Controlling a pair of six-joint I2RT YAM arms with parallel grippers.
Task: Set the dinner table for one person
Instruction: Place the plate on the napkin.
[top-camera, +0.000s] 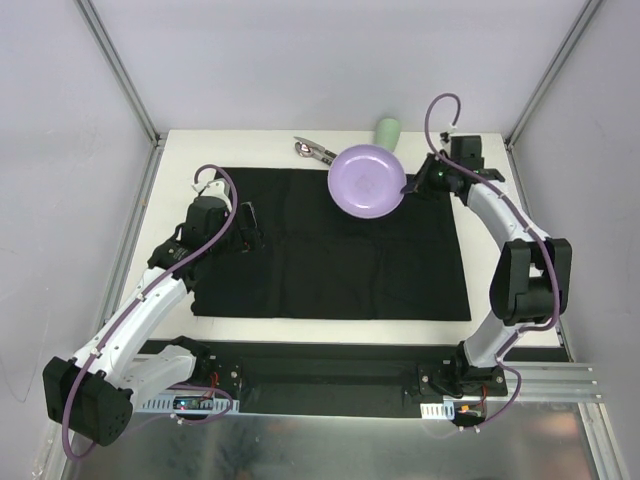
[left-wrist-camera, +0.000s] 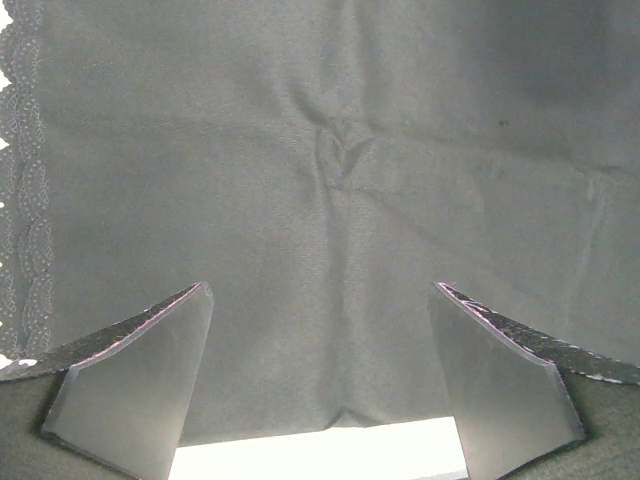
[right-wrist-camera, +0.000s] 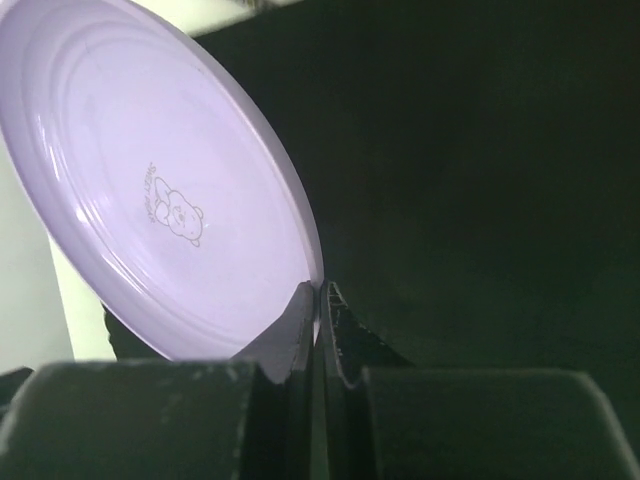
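A lilac plate (top-camera: 367, 181) with a small bear print hangs tilted over the far right part of the black cloth mat (top-camera: 330, 265), which lies on the white dinner table (top-camera: 190, 150). My right gripper (top-camera: 408, 186) is shut on the plate's right rim; in the right wrist view the plate (right-wrist-camera: 150, 190) stands on edge, pinched between the fingertips (right-wrist-camera: 305, 310). My left gripper (top-camera: 247, 228) is open and empty, low over the mat's left part; the left wrist view shows both fingers (left-wrist-camera: 130, 385) spread over the cloth (left-wrist-camera: 330, 180), with the mat's left edge between them.
A metal spoon and fork (top-camera: 313, 150) lie on the table beyond the mat's far edge. A pale green cup (top-camera: 388, 132) lies on its side at the far edge. Grey frame rails (top-camera: 120, 70) border the table.
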